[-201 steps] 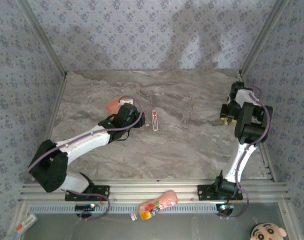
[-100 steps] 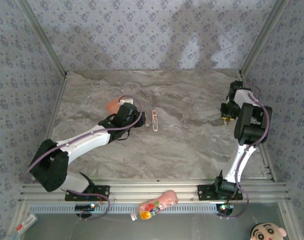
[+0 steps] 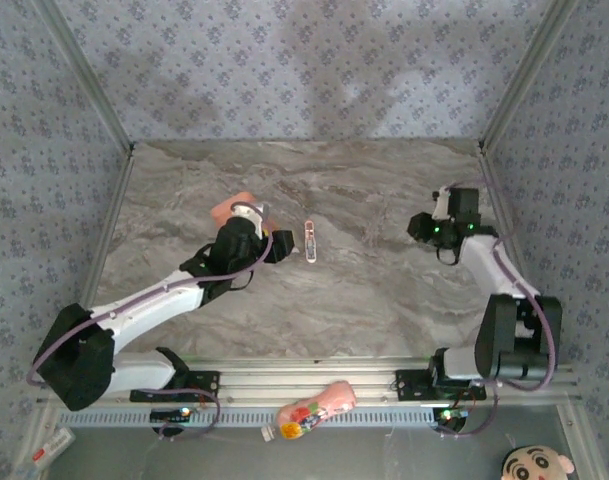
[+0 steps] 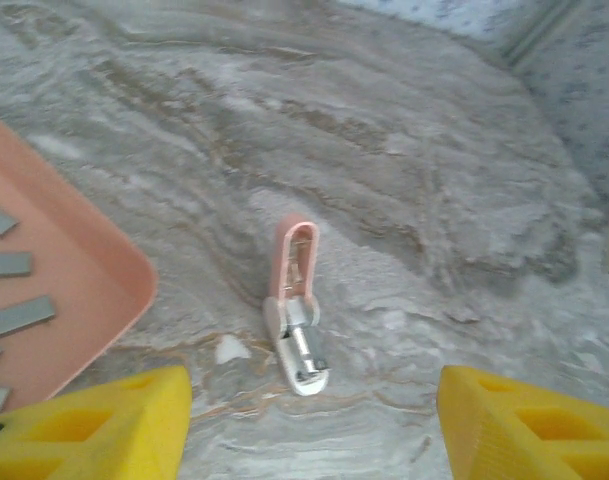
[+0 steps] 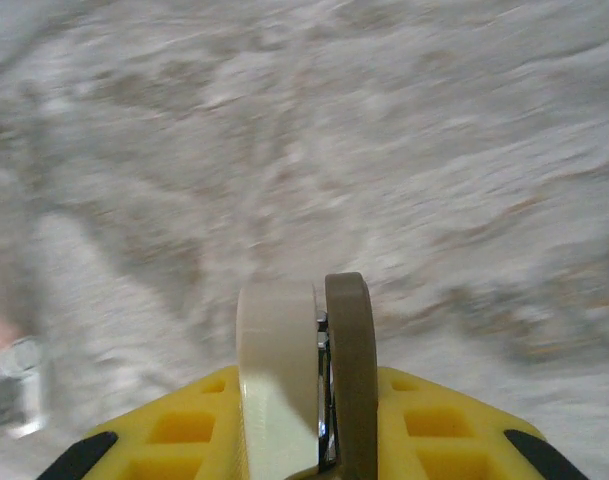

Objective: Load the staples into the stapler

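The stapler (image 3: 310, 240), tiny, pale pink and white, lies flat mid-table. In the left wrist view the stapler (image 4: 296, 310) lies just ahead of my open left gripper (image 4: 314, 400), its silvery parts showing, with nothing between the yellow fingers (image 4: 94, 420). Several dark-grey staples (image 4: 22, 314) lie in the salmon-pink tray (image 4: 74, 270) to the left. From above, my left gripper (image 3: 276, 246) hangs between the tray (image 3: 224, 208) and the stapler. My right gripper (image 3: 420, 228) is right of centre. Seen from its wrist, the right gripper (image 5: 306, 385) is shut on a small cream-and-brown tool (image 5: 276, 370) with a metal core.
A pink bottle (image 3: 309, 408) with a colourful label lies on the front rail between the arm bases. A cartoon-face toy (image 3: 529, 462) sits at the bottom right. Patterned walls close in the table on three sides.
My right arm has swung from the far right edge toward the table's middle, with the tool clamped in it. My left arm has drawn back slightly.
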Tool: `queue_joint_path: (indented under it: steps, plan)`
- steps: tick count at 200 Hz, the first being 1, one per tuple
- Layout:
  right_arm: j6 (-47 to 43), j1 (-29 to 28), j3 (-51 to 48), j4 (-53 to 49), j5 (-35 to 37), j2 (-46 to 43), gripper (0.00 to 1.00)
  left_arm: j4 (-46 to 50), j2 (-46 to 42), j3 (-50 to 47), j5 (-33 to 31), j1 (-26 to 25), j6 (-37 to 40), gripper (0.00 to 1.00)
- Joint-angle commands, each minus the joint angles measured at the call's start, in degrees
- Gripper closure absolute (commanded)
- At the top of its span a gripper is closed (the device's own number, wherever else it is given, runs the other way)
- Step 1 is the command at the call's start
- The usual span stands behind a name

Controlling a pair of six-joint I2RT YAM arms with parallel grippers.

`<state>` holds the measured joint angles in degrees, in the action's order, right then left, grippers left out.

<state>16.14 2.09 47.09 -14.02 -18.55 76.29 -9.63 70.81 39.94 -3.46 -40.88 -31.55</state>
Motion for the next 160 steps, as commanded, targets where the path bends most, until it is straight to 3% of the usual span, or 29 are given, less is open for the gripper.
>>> queue_joint_path:
  steps: [1, 30, 66, 107, 160]
  plan:
    - [10.67, -5.23, -7.68, 19.29, -7.78, -5.89, 0.82, -8.88, -2.54, -2.49, 7.24, -0.05, 4.64, 0.34]
    - [17.55, -15.85, -14.13, 33.65, -6.78, -8.78, 0.82, -14.16, -3.52, -4.79, 12.50, -1.33, 7.93, 0.33]
    - [27.25, -25.73, -18.13, 46.61, -1.65, -7.54, 0.82, -15.18, -3.01, -4.87, 13.13, -5.91, 12.41, 0.33]
    - [34.36, -32.18, -17.83, 55.84, -0.99, -2.74, 0.82, -18.61, -0.90, -5.49, 12.74, -8.20, 11.51, 0.37]
    - [38.42, -35.58, -17.81, 62.60, -0.37, 1.09, 0.82, -19.22, 0.91, -5.57, 8.57, -9.53, 11.60, 0.37]
